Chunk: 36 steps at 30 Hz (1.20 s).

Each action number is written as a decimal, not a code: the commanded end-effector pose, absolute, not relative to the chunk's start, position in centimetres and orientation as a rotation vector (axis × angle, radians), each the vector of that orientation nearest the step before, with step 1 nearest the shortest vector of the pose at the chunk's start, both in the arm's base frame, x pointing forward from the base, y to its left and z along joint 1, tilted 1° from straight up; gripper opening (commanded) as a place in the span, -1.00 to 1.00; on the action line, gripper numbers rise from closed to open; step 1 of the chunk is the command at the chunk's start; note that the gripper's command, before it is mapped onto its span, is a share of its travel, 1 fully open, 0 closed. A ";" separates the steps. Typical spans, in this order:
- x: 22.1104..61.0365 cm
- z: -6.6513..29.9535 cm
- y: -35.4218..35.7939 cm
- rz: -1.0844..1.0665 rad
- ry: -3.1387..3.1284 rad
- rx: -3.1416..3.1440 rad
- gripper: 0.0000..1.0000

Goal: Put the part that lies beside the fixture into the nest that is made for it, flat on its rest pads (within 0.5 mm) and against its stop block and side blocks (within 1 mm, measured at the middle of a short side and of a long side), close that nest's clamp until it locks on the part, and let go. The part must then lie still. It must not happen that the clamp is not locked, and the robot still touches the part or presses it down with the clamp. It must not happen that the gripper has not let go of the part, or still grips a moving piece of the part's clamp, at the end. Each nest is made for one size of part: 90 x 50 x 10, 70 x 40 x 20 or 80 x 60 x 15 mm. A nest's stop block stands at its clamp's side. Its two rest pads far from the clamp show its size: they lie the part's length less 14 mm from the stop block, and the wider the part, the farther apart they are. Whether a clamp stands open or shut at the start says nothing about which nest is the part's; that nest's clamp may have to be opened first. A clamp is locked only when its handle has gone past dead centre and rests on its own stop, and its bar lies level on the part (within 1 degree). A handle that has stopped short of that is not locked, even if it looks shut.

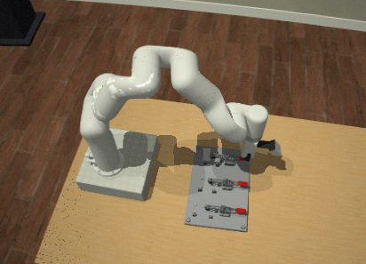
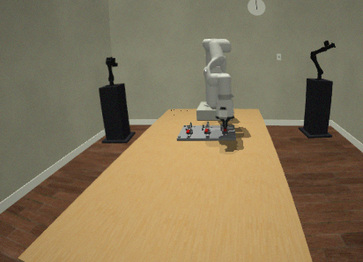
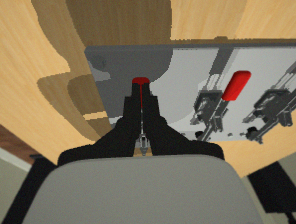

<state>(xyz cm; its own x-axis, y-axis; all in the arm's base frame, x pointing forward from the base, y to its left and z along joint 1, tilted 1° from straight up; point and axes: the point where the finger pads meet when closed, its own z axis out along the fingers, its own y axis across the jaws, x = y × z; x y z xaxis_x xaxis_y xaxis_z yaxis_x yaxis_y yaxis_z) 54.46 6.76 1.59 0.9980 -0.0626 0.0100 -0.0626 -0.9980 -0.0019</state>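
Observation:
My gripper (image 1: 247,157) (image 2: 225,129) (image 3: 141,94) is shut, with its fingertips together over the red handle (image 1: 242,158) (image 3: 140,80) of the far nest's clamp. The fingers hide most of that handle; whether they touch it, and whether it rests on its stop, I cannot tell. A grey block (image 1: 206,154), seemingly the part, shows in the far nest at the clamp's bar end. How flat it lies and whether it meets the blocks is too small to tell. The fixture plate (image 1: 193,206) (image 2: 194,138) (image 3: 182,65) lies under the gripper.
The middle clamp's red handle (image 1: 242,184) (image 2: 206,131) (image 3: 237,86) and the near clamp's red handle (image 1: 241,211) (image 2: 188,131) lie to one side of the gripper. The robot's base block (image 1: 129,188) stands behind the plate. The wooden table (image 1: 306,202) surrounds the fixture.

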 end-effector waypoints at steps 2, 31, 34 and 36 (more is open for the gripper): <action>54.6 1.7 6.8 -0.022 0.098 -3.138 -1.00; 54.6 1.4 6.8 -0.022 0.098 -3.138 -1.00; 54.6 1.4 6.8 -0.022 0.098 -3.138 -1.00; 54.6 1.4 6.8 -0.022 0.098 -3.138 -1.00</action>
<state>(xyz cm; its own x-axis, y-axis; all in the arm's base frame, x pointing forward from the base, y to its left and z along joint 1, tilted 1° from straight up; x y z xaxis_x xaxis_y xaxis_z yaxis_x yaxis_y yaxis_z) 54.46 6.76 1.19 0.9980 -0.0626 0.0100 -0.0626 -0.9980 -0.0019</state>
